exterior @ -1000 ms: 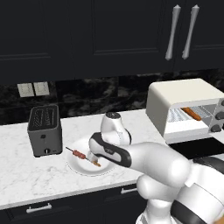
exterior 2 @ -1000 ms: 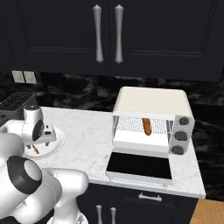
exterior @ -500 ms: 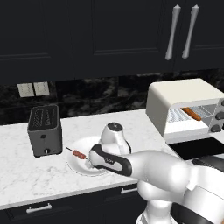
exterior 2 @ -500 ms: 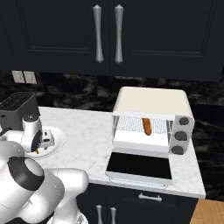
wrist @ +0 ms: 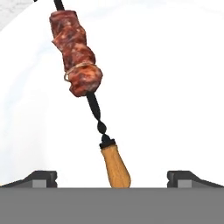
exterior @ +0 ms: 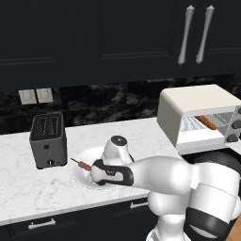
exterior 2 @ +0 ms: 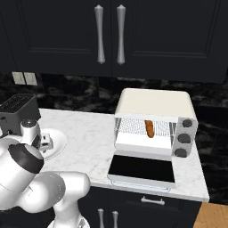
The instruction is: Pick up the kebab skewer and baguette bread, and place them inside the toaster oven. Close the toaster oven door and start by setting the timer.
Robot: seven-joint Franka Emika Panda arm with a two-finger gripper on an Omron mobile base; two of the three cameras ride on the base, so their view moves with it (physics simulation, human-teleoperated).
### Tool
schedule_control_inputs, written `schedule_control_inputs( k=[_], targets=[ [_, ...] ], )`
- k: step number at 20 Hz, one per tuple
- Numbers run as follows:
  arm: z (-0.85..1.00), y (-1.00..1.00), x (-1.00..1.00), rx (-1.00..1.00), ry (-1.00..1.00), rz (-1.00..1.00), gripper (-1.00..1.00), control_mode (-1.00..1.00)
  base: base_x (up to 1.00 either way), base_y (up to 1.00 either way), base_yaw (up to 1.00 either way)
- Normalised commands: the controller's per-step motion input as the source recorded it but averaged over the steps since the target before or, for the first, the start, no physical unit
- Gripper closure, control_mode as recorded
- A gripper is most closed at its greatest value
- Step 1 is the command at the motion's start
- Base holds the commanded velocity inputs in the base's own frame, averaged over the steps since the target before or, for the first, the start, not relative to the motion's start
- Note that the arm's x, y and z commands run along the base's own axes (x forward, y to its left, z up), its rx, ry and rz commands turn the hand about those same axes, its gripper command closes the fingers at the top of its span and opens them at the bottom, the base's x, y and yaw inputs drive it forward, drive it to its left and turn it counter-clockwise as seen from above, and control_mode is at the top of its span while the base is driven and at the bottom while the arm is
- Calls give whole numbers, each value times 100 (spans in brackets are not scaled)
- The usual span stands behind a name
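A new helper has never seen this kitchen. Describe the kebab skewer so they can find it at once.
Start at the dark two-slot toaster on the white marble counter. Just right of it sits a round white plate, under the open gripper. On it lies the kebab skewer: a thin dark stick with reddish-brown meat chunks and an orange handle, far slimmer than the baguette in the toaster oven.

Both base views share the counter (exterior: 28, 197); hand view hangs close.
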Motion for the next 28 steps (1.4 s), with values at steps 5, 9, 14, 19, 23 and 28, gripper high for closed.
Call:
schedule_control_inputs(
  k=[5, 9, 14, 19, 23, 28],
  targets=[
    [-5, 0, 0, 0, 0, 0, -100, -100, 0, 0, 0],
    [-21, 0, 0, 0, 0, 0, -100, -100, 0, 0, 0],
    [-23, 0, 0, 0, 0, 0, -100, -100, 0, 0, 0],
    [-19, 0, 0, 0, 0, 0, -100, -100, 0, 0, 0],
    [-7, 0, 0, 0, 0, 0, -100, -100, 0, 0, 0],
    [-6, -3, -2, 0, 0, 0, -100, -100, 0, 0, 0]
  ],
)
